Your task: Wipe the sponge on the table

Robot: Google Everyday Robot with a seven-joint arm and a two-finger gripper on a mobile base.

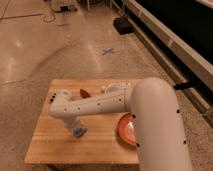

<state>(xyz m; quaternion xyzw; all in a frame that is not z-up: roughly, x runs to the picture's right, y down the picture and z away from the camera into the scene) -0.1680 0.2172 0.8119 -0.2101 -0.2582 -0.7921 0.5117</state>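
The light wooden table [50, 150] fills the lower middle of the camera view. My white arm reaches from the lower right across it to the left. Its gripper [75, 126] points down at the left-centre of the table top. The small light-blue sponge [79, 132] sits pressed on the wood under the gripper, which is closing on it. The arm hides part of the table's middle.
An orange bowl [125, 131] rests on the table's right side, partly behind my arm. A small reddish-brown object [85, 93] and a whitish item [107, 89] lie near the far edge. Polished floor surrounds the table, and a dark wall base runs along the right.
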